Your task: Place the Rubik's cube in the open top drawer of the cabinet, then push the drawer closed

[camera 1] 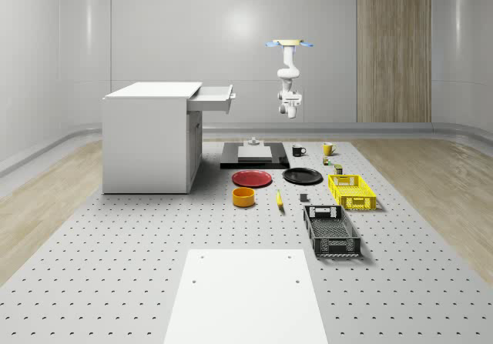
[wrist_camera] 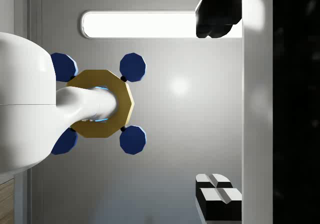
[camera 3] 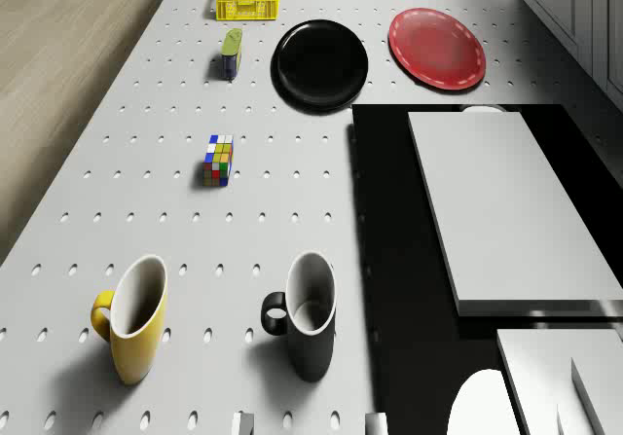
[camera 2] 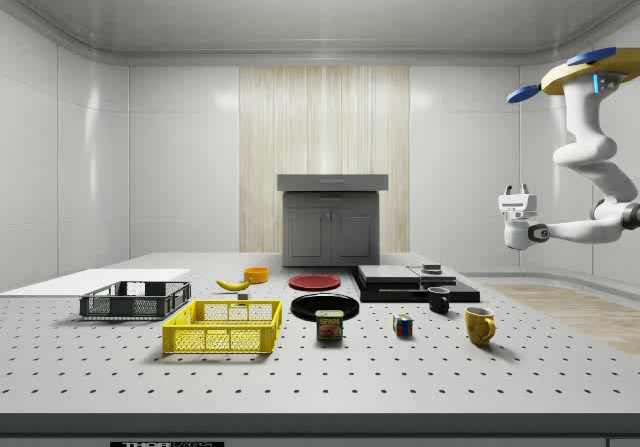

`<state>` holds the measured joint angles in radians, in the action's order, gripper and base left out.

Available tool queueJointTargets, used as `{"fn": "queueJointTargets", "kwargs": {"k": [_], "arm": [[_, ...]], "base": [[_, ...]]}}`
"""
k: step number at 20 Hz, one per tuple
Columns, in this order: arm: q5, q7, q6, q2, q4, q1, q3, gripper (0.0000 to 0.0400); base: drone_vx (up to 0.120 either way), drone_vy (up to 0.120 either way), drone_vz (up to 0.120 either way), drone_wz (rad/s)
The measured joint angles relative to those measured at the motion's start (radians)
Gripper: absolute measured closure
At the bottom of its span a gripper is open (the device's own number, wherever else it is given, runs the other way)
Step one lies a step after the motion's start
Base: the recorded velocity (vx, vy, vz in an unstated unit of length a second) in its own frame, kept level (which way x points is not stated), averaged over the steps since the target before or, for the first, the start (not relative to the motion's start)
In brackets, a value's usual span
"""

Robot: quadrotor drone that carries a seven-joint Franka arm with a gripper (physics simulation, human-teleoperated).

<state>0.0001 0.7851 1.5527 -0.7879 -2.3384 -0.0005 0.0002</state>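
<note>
Grey pegboard tabletop runs through a pale-walled room, with the cabinet (camera 1: 150, 140) at the left middle of the whole-scene view and its top drawer (camera 1: 216, 98) pulled out toward the frame's centre. The drone (camera 1: 290, 45) hovers high, upper centre of that view, just right of the drawer and over the table's far end. In the side view it sits at the upper right corner.

The gripper (camera 2: 516, 193) hangs in mid-air at the right of the side view, well above the table and holding nothing. The wrist view shows its fingers (wrist_camera: 218, 196) spread wide apart.

The cube (camera 3: 218, 160) rests on the table, bottom centre-right in the side view. It lies between the can (camera 3: 231, 53) and the two mugs, touching neither, with the black plate (camera 3: 321, 62) near.

The step in hand looks like the approach, with nothing yet picked up. To do it well, the drone should settle above the cube and the gripper should turn to face down. A descent square to two flat faces would stop the cube twisting out. The yellow mug (camera 3: 131, 328) and black mug (camera 3: 307, 313) stand close enough that the arm should come in from above, not sweep sideways.
</note>
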Motion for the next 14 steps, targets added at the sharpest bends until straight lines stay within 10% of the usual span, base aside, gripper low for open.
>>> {"fn": "queueJointTargets", "kwargs": {"k": [7,14], "arm": [[0.001,-0.002,-0.111,0.033,0.149,-0.003,0.002,0.0],[0.002,-0.002,-0.174,0.073,0.258,-0.005,0.003,0.0]], "base": [[0.0,0.011,0.0,0.0],[0.114,0.12,0.0,0.0]]}}
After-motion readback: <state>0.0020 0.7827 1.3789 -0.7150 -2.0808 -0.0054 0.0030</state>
